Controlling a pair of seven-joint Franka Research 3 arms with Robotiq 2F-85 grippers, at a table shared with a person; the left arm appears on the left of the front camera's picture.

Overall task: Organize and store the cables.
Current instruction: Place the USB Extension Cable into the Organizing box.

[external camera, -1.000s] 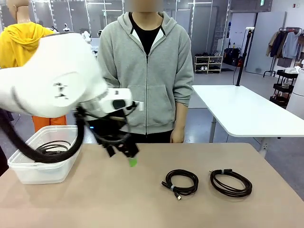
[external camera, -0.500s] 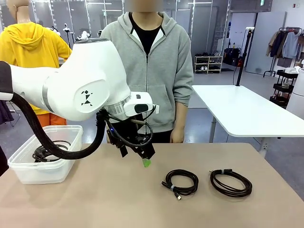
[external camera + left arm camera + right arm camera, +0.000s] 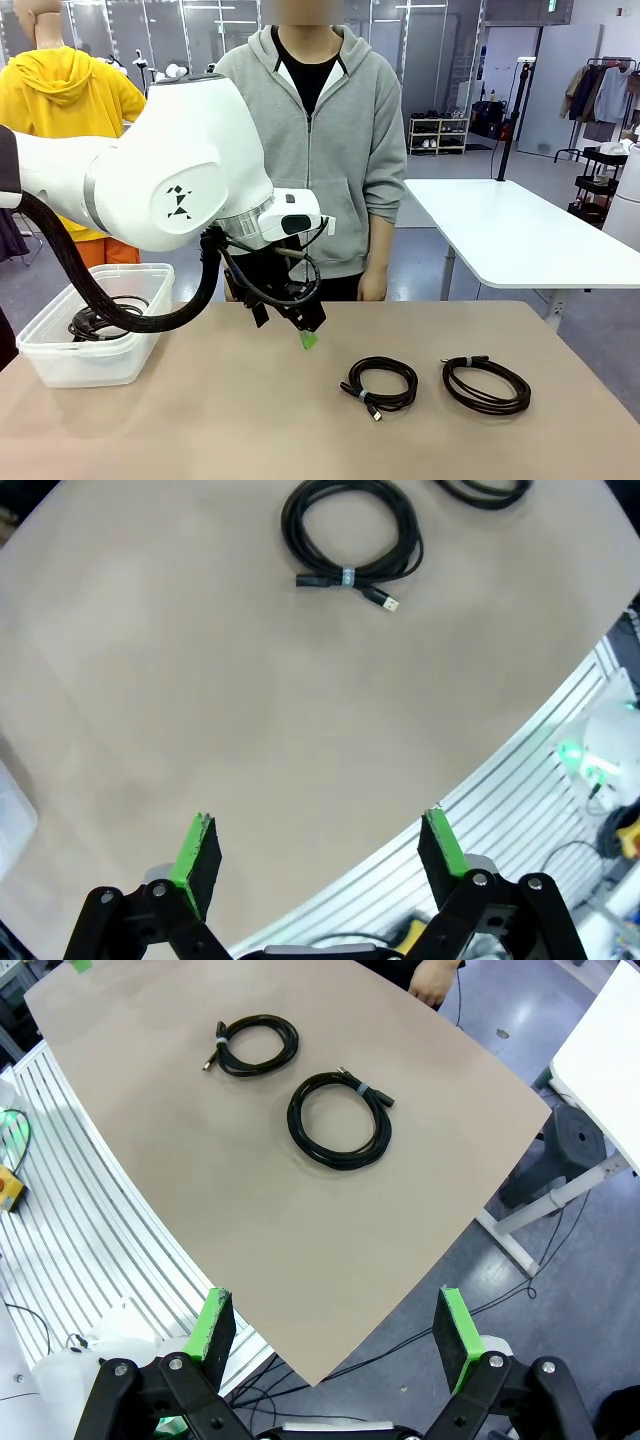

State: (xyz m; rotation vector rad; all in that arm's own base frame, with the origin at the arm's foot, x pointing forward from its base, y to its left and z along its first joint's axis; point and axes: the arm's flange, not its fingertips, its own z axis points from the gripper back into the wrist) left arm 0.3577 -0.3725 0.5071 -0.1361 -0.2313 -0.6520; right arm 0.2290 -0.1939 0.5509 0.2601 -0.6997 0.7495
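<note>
Black cords lie in three round coils. Two rest on the tan table [image 3: 200, 420]: a smaller coiled cable [image 3: 379, 384], tied with a pale band and showing a metal plug end, and a larger coiled cable [image 3: 486, 385] near it on the right, the two not touching. A third coiled cable [image 3: 105, 318] sits inside a clear plastic bin [image 3: 90, 368] at the table's left end.

The left jaws hang from the white left arm [image 3: 150, 170] above the middle of the table, pointing down, to the left of the smaller coil and clear of it. In the left wrist view their green pads [image 3: 198, 850] stand wide apart with bare tabletop between them. They grip nothing, and the smaller coil lies well ahead of them.

The right jaws also gape wide and empty. In the right wrist view their green pads [image 3: 212, 1325] sit high over the table's edge, with both loose coils well ahead on the tabletop.

A person in a grey hooded jacket [image 3: 310, 150] stands at the far side.
</note>
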